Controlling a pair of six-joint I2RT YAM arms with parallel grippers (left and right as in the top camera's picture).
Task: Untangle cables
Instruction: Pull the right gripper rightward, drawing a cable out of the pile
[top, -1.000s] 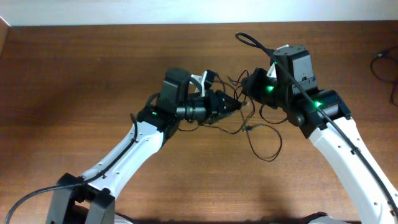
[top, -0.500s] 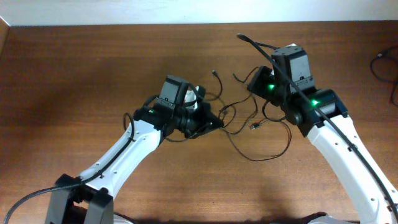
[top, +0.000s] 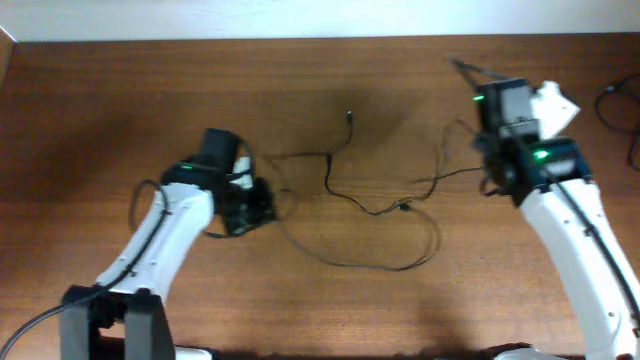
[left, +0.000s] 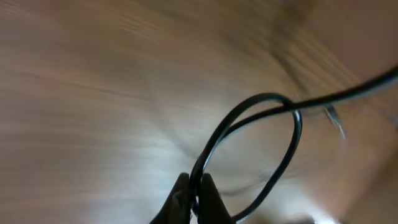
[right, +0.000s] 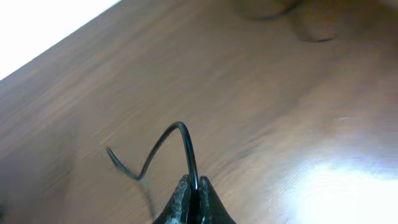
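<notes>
Two end effectors (left: 194, 188) (right: 193, 188) on the cables (top: 400, 207)

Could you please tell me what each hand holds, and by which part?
The left hand pinches a thin black cable at a loop's base; the right hand pinches cable near a free end.

White arms (top: 170, 238), dark fingers (left: 178, 199), green lights (top: 541, 155)

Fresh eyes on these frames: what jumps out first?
The thin black cables grab attention first, strung in loose loops across the middle of the brown wooden table between the left pincer and the right pincer. Up close, the left one is shut on a doubled loop of cable. The right one is shut on a single strand that arches over to the left.
</notes>
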